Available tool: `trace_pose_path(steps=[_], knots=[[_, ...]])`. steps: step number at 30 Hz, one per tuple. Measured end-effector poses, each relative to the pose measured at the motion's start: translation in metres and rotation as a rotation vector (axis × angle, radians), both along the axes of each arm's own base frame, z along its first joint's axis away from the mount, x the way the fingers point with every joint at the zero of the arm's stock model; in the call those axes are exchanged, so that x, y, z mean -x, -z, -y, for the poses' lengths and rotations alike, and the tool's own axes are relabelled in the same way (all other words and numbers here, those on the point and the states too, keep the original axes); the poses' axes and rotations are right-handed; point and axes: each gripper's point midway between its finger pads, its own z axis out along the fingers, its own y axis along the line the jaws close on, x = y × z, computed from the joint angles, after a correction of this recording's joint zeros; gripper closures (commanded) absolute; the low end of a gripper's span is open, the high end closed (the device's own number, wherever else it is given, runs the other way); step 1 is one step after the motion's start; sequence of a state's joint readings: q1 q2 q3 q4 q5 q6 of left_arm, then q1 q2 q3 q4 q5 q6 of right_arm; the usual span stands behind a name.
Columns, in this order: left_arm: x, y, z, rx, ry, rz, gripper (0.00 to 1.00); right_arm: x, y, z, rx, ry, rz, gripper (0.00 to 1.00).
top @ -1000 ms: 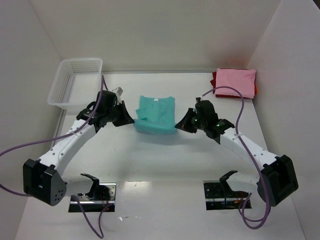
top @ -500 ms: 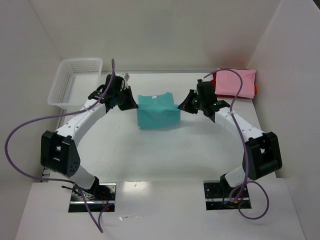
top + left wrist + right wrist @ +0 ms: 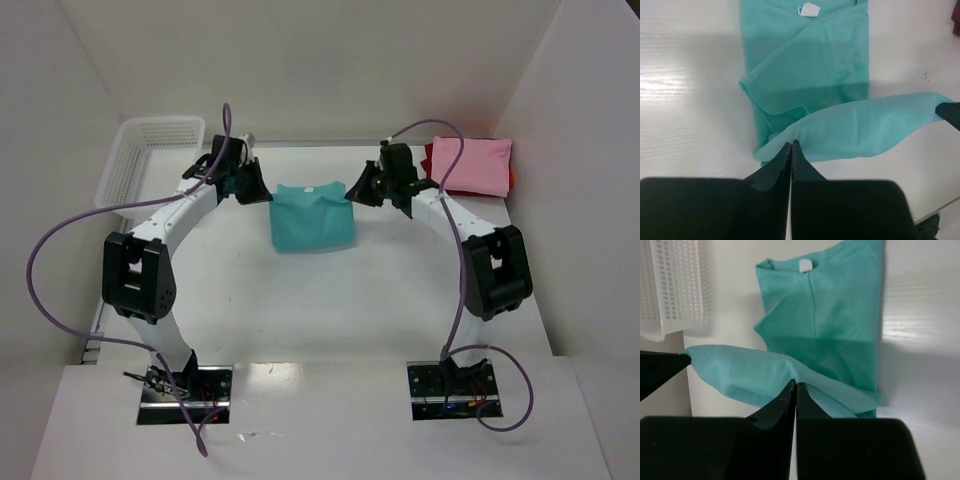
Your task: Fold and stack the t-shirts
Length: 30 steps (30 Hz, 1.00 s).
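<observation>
Top external shows the teal-green shirt [image 3: 312,218] mid-counter [image 3: 300,300], the left gripper [image 3: 262,192] and right gripper [image 3: 358,192] flanking its far edge. The white mesh basket [image 3: 160,122] at far left holds nothing I can see, and the pink shirt [image 3: 472,165] sits on the red shirt [image 3: 514,180] at far right. Left wrist has my fingers [image 3: 780,165] pinched shut on one corner of the lifted hem, so I judge both corners should travel level and land square by the collar. Right wrist shows its fingers [image 3: 785,400] clamped on the opposite corner.

Teal t-shirt [image 3: 312,218] lies half-folded mid-table (near hem lifted); folded pink shirt [image 3: 472,165] apparently tops a red one [image 3: 513,180].
</observation>
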<state>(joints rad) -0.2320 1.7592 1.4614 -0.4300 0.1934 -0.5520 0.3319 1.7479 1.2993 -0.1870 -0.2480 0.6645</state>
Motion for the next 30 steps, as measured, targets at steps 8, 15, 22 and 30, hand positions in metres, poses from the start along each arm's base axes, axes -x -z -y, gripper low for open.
trace_pose_path(steps=[8, 15, 22, 30], knots=[[-0.04, 0.002, -0.008, 0.024, -0.013, 0.022, 1.0, -0.043, -0.001, 0.002, -0.005, 0.019, 0.032, 0.96], [-0.068, 0.019, -0.004, 0.029, 0.01, 0.027, 1.0, -0.069, 0.015, -0.001, 0.0, 0.021, 0.029, 0.92], [-0.088, 0.054, -0.001, 0.009, 0.025, -0.008, 0.96, -0.087, 0.058, -0.001, 0.028, 0.02, -0.023, 0.81], [-0.104, 0.07, -0.017, -0.025, -0.015, -0.015, 0.49, -0.107, 0.067, -0.004, 0.044, 0.01, -0.006, 0.5]])
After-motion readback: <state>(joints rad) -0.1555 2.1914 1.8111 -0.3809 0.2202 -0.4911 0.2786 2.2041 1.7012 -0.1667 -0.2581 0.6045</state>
